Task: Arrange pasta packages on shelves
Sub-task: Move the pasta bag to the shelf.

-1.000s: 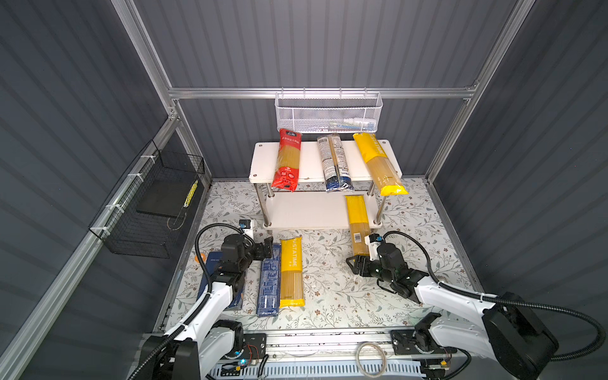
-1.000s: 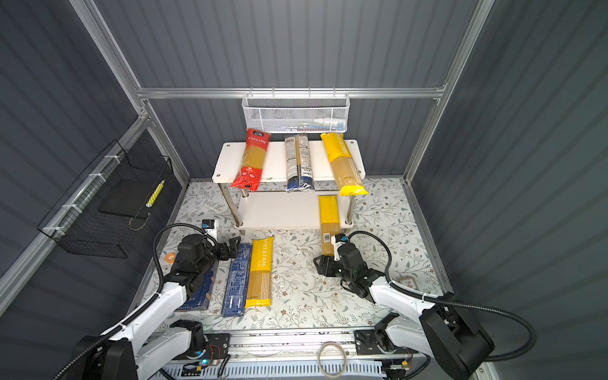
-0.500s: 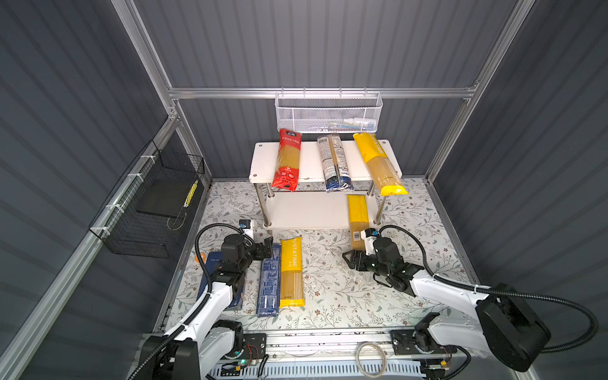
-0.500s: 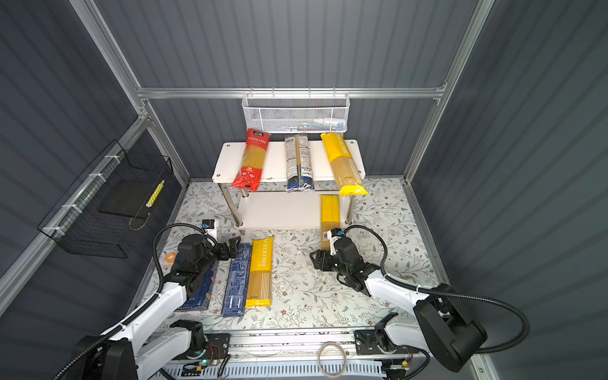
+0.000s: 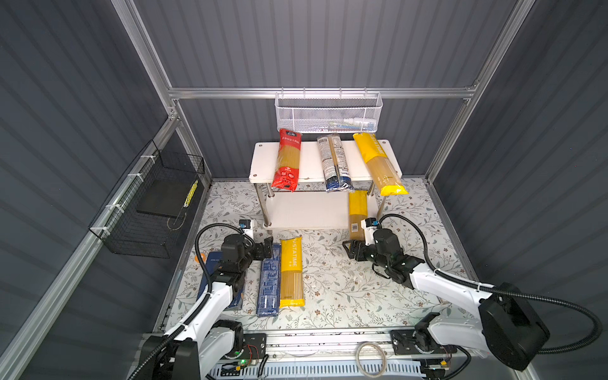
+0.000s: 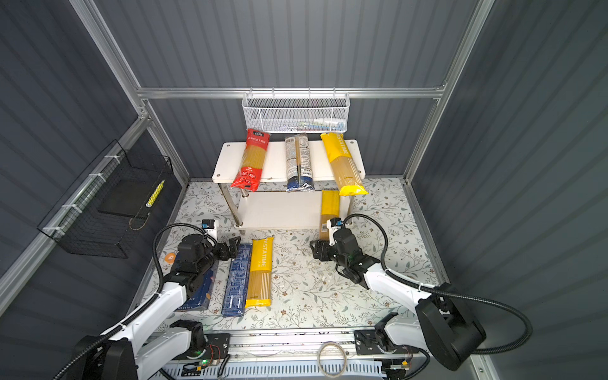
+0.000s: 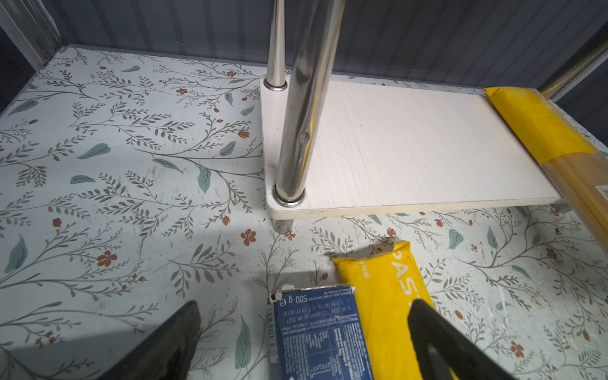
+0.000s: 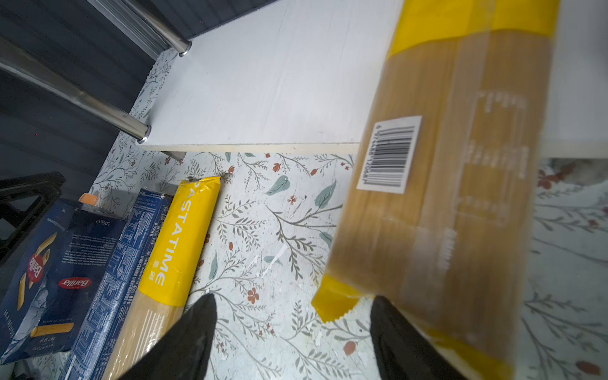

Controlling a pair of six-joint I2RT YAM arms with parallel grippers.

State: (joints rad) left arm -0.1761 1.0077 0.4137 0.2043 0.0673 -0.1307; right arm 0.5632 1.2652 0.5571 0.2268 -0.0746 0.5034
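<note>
Nearest the viewer, two white robot arms reach forward over a floral-patterned mat (image 5: 329, 286). The left gripper (image 7: 304, 305) sits low with its black jaws spread as wide as they go and nothing between them. It is at the far end of a narrow dark-blue cardboard box (image 5: 269, 286) that lies flat on the mat. Just beside that box on the robot's left lies a wide blue Barilla cardboard box (image 8: 49, 269), partly hidden under the left arm in both top views. On its right, touching it, lies a long yellow PASTATIME spaghetti bag (image 5: 291, 273).

The right gripper (image 8: 292, 299) is low over the mat, its jaws partly apart with bare mat between them, gripping nothing. A second long yellow spaghetti bag (image 5: 357, 210) ends just beside one finger (image 8: 394, 335); whether they touch is unclear. This bag lies on the right end of the lower white board (image 5: 306, 210) of a small two-tier chrome-legged rack (image 6: 227, 161), its near end overhanging the front edge.

Further back, the upper white board (image 5: 263, 164) carries three packs laid front to back, apart from one another. From left to right they are a red spaghetti bag (image 5: 287, 164), a clear and dark-blue spaghetti bag (image 5: 334, 164) and a third yellow spaghetti bag (image 5: 378, 164). All three overhang the front edge.

Behind, a white mesh basket (image 5: 329, 115) hangs on the rear rail, and a black wire basket (image 5: 148, 210) hangs on the left wall.
</note>
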